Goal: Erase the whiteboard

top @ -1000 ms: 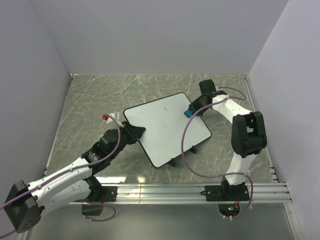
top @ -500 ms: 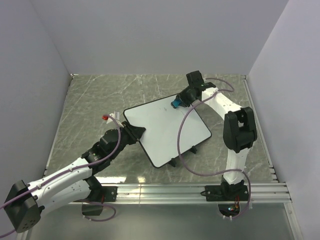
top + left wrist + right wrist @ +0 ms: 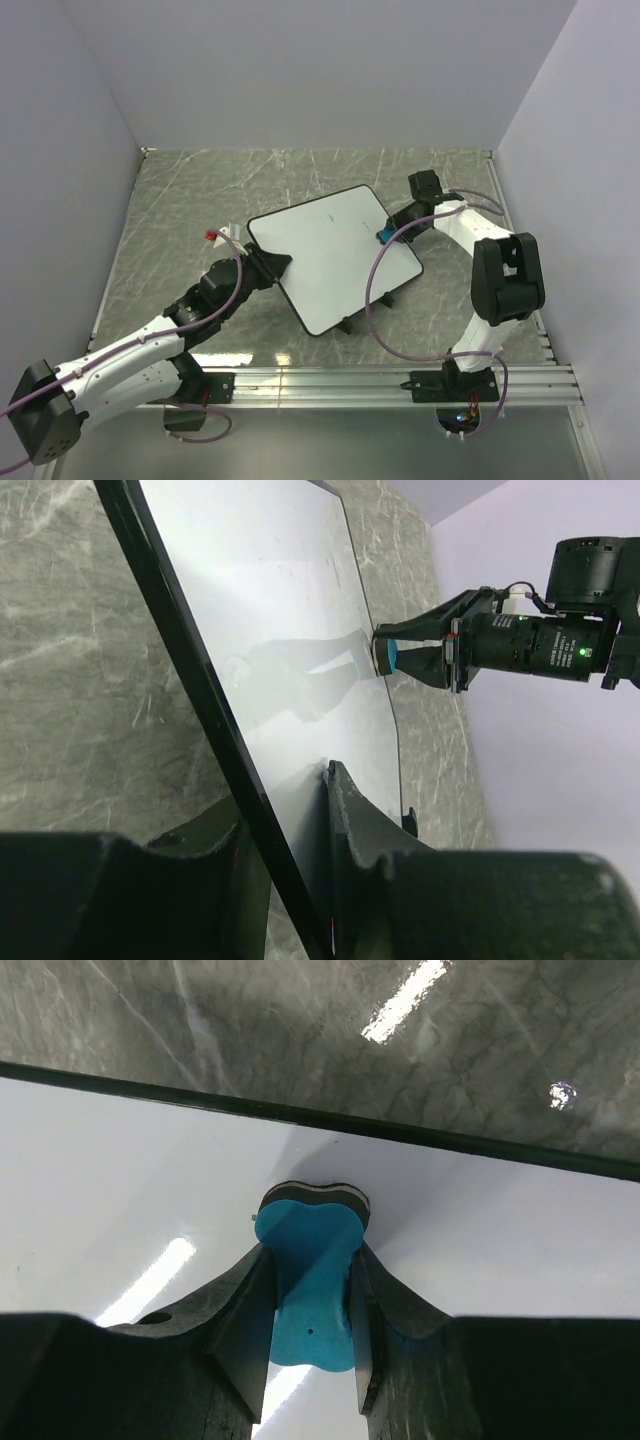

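Black-rimmed white whiteboard [image 3: 330,255]; blue, seemingly dark-backed eraser [image 3: 308,1260]

The left arm [image 3: 150,345] stretched forward, the left gripper [image 3: 272,262] clamped. The right arm [image 3: 500,280] folded inward, the right gripper [image 3: 386,235] pinched closed.

A grey-green marbled table [image 3: 180,190] stood between pale walls [image 3: 300,70]. A small red-and-white object [image 3: 213,236] lay left of centre. A metal rail [image 3: 330,385] ran along the near edge. A blue eraser [image 3: 306,1260] had a dark pad.
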Robot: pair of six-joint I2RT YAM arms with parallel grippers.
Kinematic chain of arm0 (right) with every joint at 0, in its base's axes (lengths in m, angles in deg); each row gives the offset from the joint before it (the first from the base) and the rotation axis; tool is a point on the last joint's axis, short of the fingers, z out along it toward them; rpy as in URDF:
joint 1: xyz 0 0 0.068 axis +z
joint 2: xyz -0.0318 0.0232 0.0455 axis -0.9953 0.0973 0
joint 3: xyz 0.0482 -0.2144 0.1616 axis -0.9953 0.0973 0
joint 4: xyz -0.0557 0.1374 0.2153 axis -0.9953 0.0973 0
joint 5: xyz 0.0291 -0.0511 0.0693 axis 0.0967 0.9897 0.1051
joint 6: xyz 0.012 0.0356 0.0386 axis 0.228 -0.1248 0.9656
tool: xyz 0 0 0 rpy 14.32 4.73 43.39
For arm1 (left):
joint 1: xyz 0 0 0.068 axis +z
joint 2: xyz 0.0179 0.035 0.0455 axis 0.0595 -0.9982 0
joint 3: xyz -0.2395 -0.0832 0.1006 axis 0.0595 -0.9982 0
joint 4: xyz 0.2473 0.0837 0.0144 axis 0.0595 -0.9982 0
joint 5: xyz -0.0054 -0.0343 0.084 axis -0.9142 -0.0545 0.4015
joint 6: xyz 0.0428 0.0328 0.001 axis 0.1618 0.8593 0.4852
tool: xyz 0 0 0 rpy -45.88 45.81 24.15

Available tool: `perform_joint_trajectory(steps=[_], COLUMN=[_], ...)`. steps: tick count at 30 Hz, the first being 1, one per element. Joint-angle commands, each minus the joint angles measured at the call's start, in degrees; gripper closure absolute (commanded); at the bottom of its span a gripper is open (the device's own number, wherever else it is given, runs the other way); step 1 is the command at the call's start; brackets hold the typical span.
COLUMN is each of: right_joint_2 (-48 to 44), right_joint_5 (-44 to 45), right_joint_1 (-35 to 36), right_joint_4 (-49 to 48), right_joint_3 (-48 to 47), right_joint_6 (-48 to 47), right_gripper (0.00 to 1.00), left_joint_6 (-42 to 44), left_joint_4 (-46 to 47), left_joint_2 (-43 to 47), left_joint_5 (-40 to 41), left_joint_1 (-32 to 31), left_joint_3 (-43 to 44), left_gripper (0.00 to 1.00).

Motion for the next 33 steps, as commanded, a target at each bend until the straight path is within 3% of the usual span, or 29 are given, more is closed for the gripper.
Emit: perform_joint_trajectory(steps=[1, 7, 20, 33], right_joint_2=[-1.04, 1.15, 12.23, 7.93], right_joint_5=[-0.25, -1.66, -2.89, -2.45], right_joint_1=[1.38, 2.0, 6.92, 7.72], right_joint_4=[2.34, 2.25, 7.88, 7.09], right_joint_3=[1.83, -2.56, -23.03, -17.87], right_joint_6=[-1.69, 0.59, 4.55, 4.2], right_gripper=[1.0, 1.0, 1.0, 1.0], left_joint_6=[13.96, 13.96, 13.96, 14.05], left_joint_4=[-14.53, -14.53, -14.71, -14.71], left_joint_2=[-3.43, -3.61, -3.61, -3.78], left_joint_5=[-0.45, -0.27, -0.09, -0.1], left_joint_1=[-1.15, -1.15, -1.24, -1.24], left_joint_3=[-1.72, -1.64, -1.55, -1.46], left_gripper=[1.0, 1.0, 1.0, 1.0])
